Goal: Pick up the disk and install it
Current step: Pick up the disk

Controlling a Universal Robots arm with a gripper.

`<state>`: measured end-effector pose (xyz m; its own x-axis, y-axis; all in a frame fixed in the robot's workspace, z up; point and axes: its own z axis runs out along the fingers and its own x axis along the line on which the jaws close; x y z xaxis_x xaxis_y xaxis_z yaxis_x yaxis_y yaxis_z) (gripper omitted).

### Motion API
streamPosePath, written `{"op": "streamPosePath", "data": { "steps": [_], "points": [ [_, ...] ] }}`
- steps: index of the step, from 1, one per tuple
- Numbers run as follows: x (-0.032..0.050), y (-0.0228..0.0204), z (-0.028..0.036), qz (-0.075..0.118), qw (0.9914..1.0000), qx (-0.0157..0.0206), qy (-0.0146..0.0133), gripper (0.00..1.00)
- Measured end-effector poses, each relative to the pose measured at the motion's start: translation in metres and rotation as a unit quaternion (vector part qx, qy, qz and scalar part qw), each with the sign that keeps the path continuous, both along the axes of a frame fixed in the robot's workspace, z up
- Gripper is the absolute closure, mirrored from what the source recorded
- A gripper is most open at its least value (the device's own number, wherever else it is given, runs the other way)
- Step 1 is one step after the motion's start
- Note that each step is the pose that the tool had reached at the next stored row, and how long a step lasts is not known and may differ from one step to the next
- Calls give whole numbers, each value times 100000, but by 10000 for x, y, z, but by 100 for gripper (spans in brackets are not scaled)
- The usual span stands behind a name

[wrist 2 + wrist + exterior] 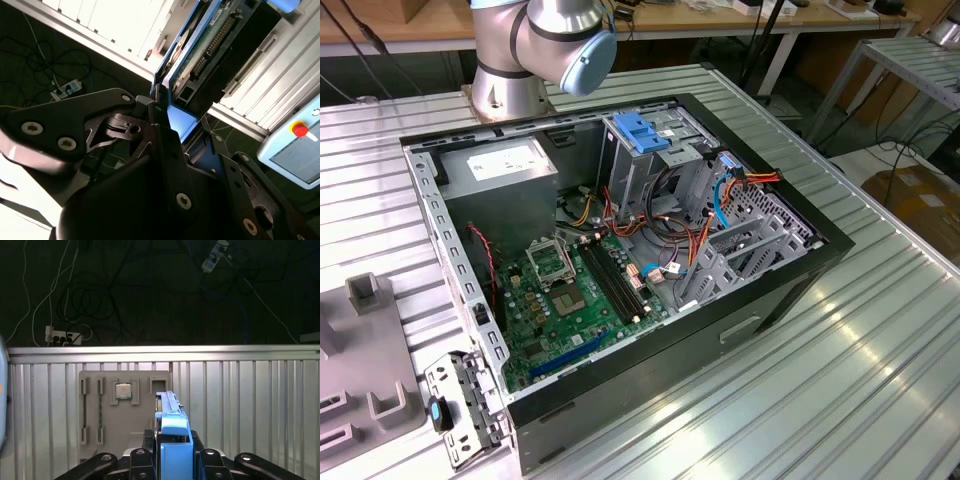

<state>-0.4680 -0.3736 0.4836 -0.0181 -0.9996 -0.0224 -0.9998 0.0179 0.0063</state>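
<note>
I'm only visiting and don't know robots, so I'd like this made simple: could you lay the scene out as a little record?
Claw: shut on the disk
Disk: held on edge, its blue rail gripped in the claw
Tray: grey, on the ribbed table, holding a square chip
Computer case: open, motherboard and blue-latched cage showing
Disk in case: no

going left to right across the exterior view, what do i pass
grey holder plate → grey power supply box with white sticker → metal drive cage with light-blue latch → orange and blue cables → bare ribbed table
</note>
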Motion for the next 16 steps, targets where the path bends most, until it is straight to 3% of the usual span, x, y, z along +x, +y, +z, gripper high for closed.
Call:
{"op": "streamPosePath", "data": {
  "steps": [12, 16],
  "points": [
    [0, 0, 213, -4, 100000, 84, 214, 63],
    [1, 0, 315, -2, 99999, 138, 324, 63]
  ]
}}
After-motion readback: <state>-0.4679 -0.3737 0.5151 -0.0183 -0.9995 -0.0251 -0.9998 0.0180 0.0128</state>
